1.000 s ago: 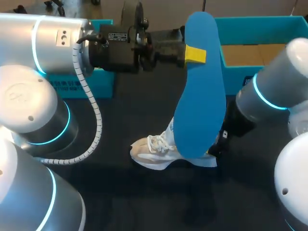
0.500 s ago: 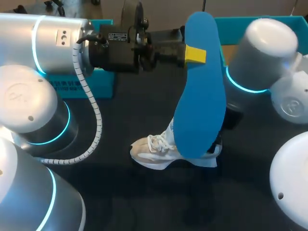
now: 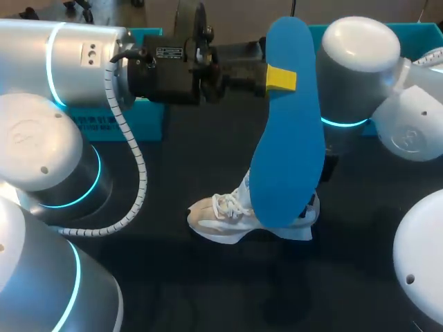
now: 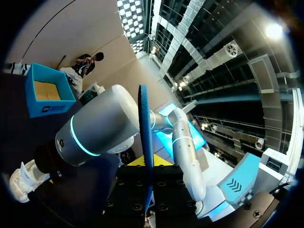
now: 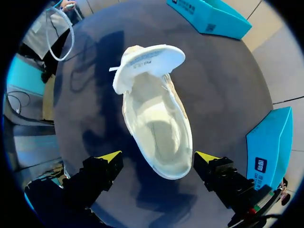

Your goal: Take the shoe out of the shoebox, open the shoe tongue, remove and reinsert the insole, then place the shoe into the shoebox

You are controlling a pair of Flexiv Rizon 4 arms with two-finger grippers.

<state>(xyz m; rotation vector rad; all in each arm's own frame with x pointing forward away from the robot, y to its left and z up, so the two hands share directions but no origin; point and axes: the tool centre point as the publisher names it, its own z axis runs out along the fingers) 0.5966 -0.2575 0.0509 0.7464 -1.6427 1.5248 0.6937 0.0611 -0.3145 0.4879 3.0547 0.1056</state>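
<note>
Dark worktop (image 3: 180, 277). Only the right wrist view bares the shoe (image 5: 156, 128) inside, right claw (image 5: 158, 159) spread wide, perhaps just above it. Left claw (image 3: 284, 78) clamps the insole (image 3: 287, 159).

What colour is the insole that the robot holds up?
The insole is bright blue, clearest in the head view.

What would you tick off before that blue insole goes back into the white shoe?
1. Insole held securely: ok. The left gripper is shut on it near one end, and the rest hangs free.
2. Shoe empty inside: ok. Nothing shows in it.
3. Tongue pulled open: ok. It is folded back, away from the opening.
4. Shoe steadied: not ok. The right gripper is open, its fingers on either side of the heel without gripping.
5. Insole's free end lined up with the opening: cannot tell.
</note>
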